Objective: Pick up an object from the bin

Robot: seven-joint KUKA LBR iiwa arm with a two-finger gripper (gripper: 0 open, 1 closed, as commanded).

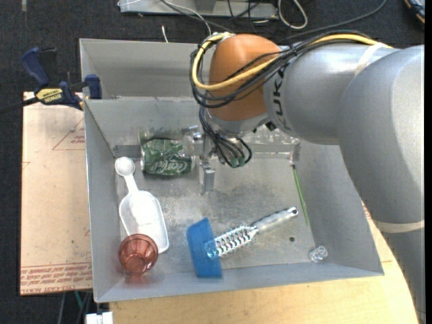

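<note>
My gripper (207,179) hangs below the orange wrist cover, low over the bin floor near the middle of the back half. Just to its left lies a crumpled green and white packet (164,157), close beside it; whether they touch I cannot tell. In front of the gripper, toward the near wall, a clear-handled hairbrush (251,231) lies slanted, its bristle end resting against a blue block (202,250). Nothing shows held in the gripper.
A white scoop (140,210) lies along the left wall with a red translucent cup (138,254) at its near end. A clear plastic piece (273,140) sits behind the arm, a thin green stick (299,198) at right, and a small clear bit (318,253) in the near right corner.
</note>
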